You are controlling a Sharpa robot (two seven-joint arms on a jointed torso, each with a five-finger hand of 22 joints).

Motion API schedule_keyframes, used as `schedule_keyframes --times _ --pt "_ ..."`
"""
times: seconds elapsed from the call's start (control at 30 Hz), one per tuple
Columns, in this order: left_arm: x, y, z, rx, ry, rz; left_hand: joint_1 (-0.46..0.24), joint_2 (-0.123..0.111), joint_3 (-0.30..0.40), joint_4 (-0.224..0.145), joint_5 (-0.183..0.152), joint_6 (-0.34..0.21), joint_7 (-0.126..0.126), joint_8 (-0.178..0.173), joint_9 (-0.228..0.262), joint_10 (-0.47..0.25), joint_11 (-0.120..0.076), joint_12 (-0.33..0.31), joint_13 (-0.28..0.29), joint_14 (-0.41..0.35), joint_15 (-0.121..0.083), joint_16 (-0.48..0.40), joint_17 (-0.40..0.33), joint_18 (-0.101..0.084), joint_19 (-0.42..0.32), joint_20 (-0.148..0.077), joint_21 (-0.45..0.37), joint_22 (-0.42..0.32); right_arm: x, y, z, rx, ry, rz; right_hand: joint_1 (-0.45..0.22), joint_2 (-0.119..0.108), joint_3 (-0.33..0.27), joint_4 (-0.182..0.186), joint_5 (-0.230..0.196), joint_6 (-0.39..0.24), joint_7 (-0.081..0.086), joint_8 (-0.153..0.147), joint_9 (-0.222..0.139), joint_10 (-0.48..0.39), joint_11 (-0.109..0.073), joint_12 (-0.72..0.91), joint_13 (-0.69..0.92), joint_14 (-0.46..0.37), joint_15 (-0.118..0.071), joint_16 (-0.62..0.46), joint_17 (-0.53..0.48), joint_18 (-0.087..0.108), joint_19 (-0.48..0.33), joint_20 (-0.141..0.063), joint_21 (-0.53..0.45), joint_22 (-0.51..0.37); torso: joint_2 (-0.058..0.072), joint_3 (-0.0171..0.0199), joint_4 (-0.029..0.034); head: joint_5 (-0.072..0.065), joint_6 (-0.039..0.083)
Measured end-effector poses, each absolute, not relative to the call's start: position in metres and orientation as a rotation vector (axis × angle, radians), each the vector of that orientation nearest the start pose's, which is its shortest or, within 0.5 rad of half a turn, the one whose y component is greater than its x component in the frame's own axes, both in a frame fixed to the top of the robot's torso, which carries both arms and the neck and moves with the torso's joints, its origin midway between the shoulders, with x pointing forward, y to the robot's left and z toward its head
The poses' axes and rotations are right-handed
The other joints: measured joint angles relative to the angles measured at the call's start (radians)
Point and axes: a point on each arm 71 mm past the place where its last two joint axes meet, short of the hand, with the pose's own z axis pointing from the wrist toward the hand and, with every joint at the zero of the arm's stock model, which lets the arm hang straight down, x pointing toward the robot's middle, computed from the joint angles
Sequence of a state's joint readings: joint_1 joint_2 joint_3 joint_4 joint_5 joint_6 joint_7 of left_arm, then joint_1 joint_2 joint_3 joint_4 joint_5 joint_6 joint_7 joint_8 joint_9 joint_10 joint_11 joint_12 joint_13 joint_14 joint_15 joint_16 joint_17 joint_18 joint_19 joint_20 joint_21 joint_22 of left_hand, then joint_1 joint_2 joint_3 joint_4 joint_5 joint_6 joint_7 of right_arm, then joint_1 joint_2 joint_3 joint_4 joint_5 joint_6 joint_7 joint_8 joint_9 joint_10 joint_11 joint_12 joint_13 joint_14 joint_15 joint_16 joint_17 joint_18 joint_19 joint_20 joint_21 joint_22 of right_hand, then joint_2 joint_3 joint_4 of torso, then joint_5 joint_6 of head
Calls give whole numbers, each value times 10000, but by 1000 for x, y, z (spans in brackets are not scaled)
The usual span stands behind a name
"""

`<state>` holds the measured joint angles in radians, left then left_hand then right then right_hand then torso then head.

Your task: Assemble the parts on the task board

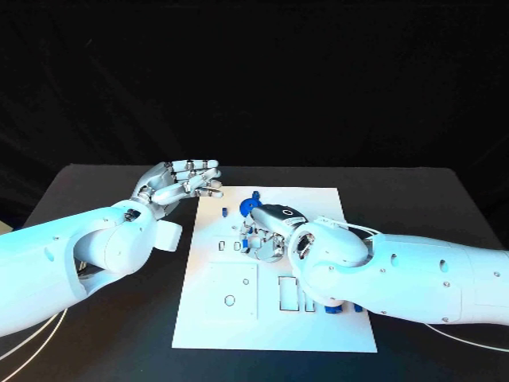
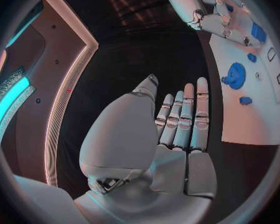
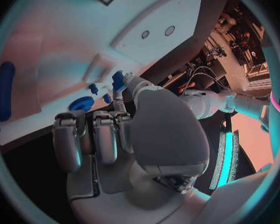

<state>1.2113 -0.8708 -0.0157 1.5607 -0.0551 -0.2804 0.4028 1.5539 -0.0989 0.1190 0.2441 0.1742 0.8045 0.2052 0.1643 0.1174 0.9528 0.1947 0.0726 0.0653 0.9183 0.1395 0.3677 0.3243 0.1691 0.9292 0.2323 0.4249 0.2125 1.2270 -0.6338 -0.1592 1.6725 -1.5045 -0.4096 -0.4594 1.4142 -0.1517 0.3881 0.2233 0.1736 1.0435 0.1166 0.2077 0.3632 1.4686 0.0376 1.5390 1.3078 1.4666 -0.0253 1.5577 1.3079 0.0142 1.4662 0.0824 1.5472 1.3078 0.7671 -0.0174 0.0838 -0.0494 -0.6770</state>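
The white task board (image 1: 220,318) lies in the middle of the black table. My right hand (image 1: 269,231) hovers over the board's middle and pinches a small blue part (image 3: 118,79) between thumb and a fingertip; the same part (image 2: 258,32) shows in the left wrist view. A round blue wheel-shaped part (image 1: 251,205) stands near the board's far edge, just beyond that hand. My left hand (image 1: 184,179) is raised beside the board's far left corner, fingers straight and apart, holding nothing. Two small blue parts (image 2: 245,100) (image 2: 252,57) sit on the board near the wheel (image 2: 235,75).
Rectangular slots (image 1: 289,292) and a raised plate with a hole (image 1: 231,300) mark the board's near half. More blue parts (image 1: 332,308) peek out beside my right forearm. An elongated blue part (image 3: 4,92) lies on the board. Bare black table (image 1: 106,187) lies on both sides.
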Motion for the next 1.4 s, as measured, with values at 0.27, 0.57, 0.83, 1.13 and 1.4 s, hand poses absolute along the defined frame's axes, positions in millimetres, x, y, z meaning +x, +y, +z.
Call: schedule_keyframes --times 0.27,0.57,0.83,1.13,1.4 --pt "487 210 -159 -10237 14071 -16025 0 0 0 0 0 0 0 0 0 0 0 0 0 0 0 0 8 0 0 0 0 -1 432 -72 -206 -1351 17139 6677 0 -1 -1 0 -17 -12 -19 4 1 0 1 0 -1 0 0 0 -1 -1 0 0 0 3 2 5 6 28 -35" --pt "487 210 -159 -10232 14082 -16032 0 0 0 0 0 0 0 0 0 0 0 0 0 0 0 0 7 -1 0 0 0 -2 435 -71 -208 -1270 16933 6607 -65 -68 -1 0 -20 -12 -27 97 41 0 1 1 -1 -21 -21 0 -2 0 0 1 0 2 2 11 -6 63 -73" --pt "487 211 -159 -10235 14083 -16023 0 0 -1 0 0 0 0 0 0 0 0 0 0 1 0 0 7 0 0 0 0 -2 436 -72 -208 -1246 16758 6550 -90 -94 25 -27 -25 -20 -47 97 160 0 1 1 -2 -38 -37 0 -2 1 0 1 -1 1 2 11 -6 72 -81" --pt "487 211 -159 -10237 14101 -16033 0 0 0 0 0 0 0 0 0 0 0 0 0 1 0 0 28 0 -38 -37 0 21 437 -71 -210 -1281 16643 6527 -116 -121 25 -27 9 -22 -48 92 200 -1 1 1 -3 -38 -37 0 -3 1 0 1 -1 0 2 11 -12 75 -69" --pt "487 212 -160 -10245 14110 -16024 0 0 -1 0 0 0 0 0 0 0 0 0 0 0 0 0 27 0 -38 -36 0 20 438 -71 -211 -1320 16606 6539 -117 -122 52 -54 9 -38 -65 84 160 -1 1 1 -3 -37 -37 0 -3 1 -1 1 -1 -2 -6 7 -15 86 -107"
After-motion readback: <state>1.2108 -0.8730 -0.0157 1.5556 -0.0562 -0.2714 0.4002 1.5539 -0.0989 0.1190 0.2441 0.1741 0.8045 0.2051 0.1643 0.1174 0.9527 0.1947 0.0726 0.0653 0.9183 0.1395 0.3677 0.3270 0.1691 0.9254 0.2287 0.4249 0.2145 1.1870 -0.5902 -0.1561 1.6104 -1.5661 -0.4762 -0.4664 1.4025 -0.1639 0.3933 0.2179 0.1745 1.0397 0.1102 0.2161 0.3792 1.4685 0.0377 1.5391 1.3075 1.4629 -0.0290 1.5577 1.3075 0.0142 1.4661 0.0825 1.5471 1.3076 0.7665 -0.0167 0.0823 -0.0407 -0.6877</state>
